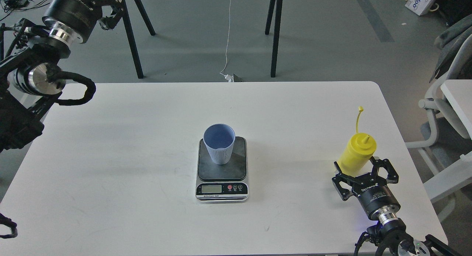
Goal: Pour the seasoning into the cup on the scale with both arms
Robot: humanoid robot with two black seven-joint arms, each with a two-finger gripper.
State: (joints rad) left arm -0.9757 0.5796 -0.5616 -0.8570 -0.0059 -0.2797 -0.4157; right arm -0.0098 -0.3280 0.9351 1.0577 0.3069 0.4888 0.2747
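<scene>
**Letting go of the seasoning bottle**

My right gripper (365, 171), lower right, has its fingers spread around the base of the yellow plastic squeeze bottle (356, 154), not clamped. Next: draw back, leaving the bottle on the table.

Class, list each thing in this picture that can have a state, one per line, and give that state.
Cup: upright on the scale's plate, looks empty.
Scale: flat on the table, display reading too small to tell.
Bottle: on the table, leaning right, cap off and its strap sticking up.
Right gripper: open, fingers either side of the bottle's base.
Left gripper: raised beyond the table's far left, fingers unclear.
</scene>
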